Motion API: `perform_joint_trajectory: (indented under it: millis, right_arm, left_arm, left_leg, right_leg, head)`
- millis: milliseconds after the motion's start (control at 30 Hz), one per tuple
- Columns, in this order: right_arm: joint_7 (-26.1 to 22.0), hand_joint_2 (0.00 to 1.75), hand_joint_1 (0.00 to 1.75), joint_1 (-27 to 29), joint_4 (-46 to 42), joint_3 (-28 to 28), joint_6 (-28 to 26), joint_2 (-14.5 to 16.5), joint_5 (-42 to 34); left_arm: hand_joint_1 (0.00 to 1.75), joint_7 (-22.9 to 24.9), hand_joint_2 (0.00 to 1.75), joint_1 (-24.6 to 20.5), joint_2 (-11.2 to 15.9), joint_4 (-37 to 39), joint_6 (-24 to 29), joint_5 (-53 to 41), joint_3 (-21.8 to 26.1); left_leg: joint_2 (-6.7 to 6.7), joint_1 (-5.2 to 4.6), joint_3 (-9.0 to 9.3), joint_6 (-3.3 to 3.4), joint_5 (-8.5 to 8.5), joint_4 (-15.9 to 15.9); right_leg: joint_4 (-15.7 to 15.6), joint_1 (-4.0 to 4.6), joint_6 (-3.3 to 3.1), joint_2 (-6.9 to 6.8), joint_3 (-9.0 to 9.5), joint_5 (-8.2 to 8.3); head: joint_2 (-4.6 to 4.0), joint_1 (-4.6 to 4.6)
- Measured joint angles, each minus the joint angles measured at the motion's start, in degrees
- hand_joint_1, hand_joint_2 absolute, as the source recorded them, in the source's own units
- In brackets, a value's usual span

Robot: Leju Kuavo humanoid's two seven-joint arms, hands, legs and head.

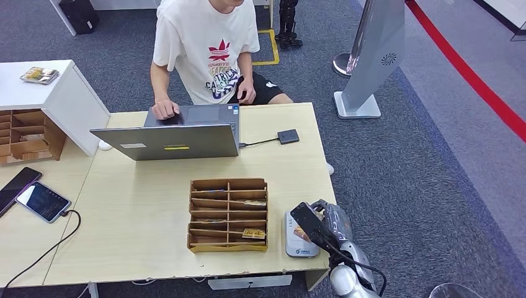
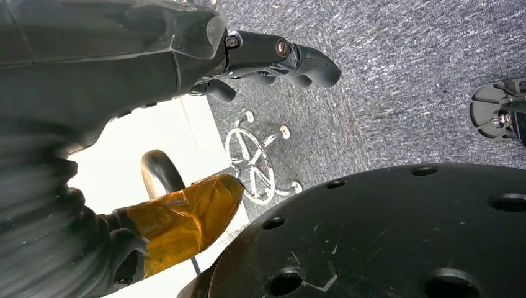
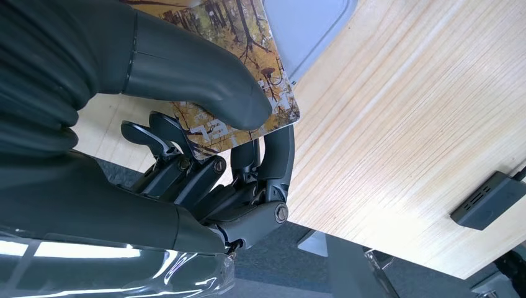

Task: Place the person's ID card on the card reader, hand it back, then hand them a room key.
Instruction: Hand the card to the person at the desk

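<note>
ID card [image 3: 248, 62], flat with a printed forest pattern, is pinched by right hand [image 3: 211, 143] over the rounded grey reader [image 1: 300, 239].

Worktop [image 1: 149, 217]: pale wood-grain laminate, smooth, matt. Slotted organiser [image 1: 228, 214] at centre: unfinished brown board, cardboard-like, matt. Laptop [image 1: 167, 139] at 12 o'clock of it: brushed grey metal-look lid, satin. Card reader [image 1: 296, 247] at 3 o'clock of the organiser: smooth light-grey plastic. Card [image 3: 248, 68]: glossy printed plastic with a woodland picture. Right hand [image 3: 205, 143]: smooth matt dark plastic, with a ribbed grey cover. Floor [image 1: 422, 161]: rough grey carpet.
</note>
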Motion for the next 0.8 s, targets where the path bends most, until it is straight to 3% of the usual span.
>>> perform_joint_trajectory:
  millis: [800]
  right_arm:
    - [-0.2, 1.75, 1.75, 0.0, 0.0, -0.5, 0.1, 0.0, -0.1]
  left_arm:
    - [0.00, 0.3, 1.75, 0.0, 0.0, 0.0, 0.0, -0.2, -0.6]
  left_leg:
    - [0.00, 0.00, 0.01, 0.00, 0.00, 0.0]
  right_leg:
    - [0.0, 0.00, 0.00, 0.00, 0.02, 0.00]
  head:
    - [0.00, 0.00]
